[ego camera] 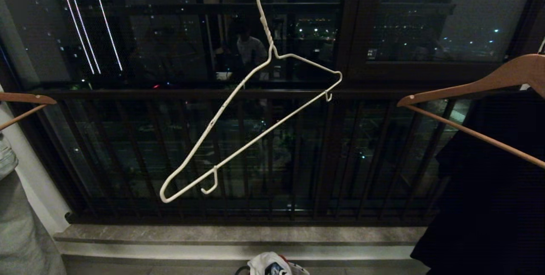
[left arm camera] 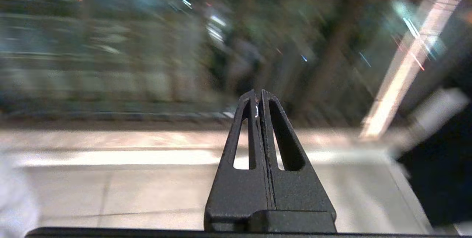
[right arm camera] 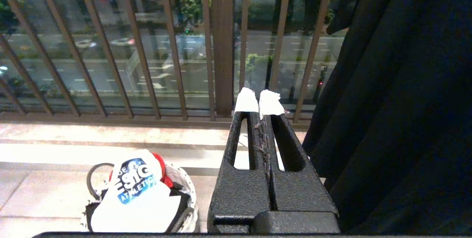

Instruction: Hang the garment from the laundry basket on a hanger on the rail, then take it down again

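Down in the laundry basket (right arm camera: 184, 197), the garment (right arm camera: 136, 197) lies beside the closed, empty right end effector (right arm camera: 259, 103).

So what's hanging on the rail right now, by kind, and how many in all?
White wire hanger: 1, empty and tilted
Brown wooden hangers: 2, one at the left edge, one on the right
Black garment: 1, under the right wooden hanger
Grey garment: 1, at the left edge
Total: 5
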Tool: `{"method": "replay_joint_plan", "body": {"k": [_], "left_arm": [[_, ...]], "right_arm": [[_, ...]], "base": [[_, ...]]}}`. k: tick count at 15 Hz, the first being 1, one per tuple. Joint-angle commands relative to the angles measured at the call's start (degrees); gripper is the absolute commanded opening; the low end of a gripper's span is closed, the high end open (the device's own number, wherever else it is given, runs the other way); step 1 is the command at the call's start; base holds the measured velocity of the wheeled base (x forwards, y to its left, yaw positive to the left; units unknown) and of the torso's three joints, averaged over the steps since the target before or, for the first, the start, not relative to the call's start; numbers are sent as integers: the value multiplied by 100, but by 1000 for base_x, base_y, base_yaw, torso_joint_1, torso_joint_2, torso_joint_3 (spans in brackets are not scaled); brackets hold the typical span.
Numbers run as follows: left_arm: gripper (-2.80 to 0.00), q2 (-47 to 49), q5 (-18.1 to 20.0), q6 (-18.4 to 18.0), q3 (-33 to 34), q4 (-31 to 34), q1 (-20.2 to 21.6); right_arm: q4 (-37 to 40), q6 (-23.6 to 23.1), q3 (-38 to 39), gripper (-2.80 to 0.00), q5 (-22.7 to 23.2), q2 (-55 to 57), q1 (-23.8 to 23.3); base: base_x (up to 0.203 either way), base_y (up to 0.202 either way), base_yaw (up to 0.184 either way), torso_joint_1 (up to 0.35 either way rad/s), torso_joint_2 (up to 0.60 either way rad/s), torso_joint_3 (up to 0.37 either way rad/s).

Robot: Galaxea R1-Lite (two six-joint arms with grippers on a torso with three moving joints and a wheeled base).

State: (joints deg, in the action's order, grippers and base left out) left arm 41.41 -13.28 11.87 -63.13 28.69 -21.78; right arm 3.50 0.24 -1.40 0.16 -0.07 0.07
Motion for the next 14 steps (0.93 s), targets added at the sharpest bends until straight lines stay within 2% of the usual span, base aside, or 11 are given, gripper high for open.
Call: {"method": "replay_joint_plan", "body": {"k": [1,3,4,9,11,14], "left_arm": [[-280,-1464,-14,-3,701,-17,1074],[-280,-2134,108,-111,1276,-40,1783],[-280,-2478,225,-205,1585,-47,1928],[-280,-3661,689,-734,3525,-294,2108],[-280,-3948,897,-1075,4508,-937,2118],[-280,-4095,1029,-1569,5777,-2263,2124]], "right_arm": [[2,2,0,-280,2,7,1],[2,2,0,-280,2,7,1],[2,2,0,-280,2,7,1],[2,2,0,-280,2,7,1],[2,2,0,-280,2,7,1],[2,2,0,-280,2,7,1]], "base": [[0,0,0,0,0,0],[0,0,0,0,0,0],[0,0,0,0,0,0],[0,0,0,0,0,0],[0,0,0,0,0,0],[0,0,0,0,0,0]]}}
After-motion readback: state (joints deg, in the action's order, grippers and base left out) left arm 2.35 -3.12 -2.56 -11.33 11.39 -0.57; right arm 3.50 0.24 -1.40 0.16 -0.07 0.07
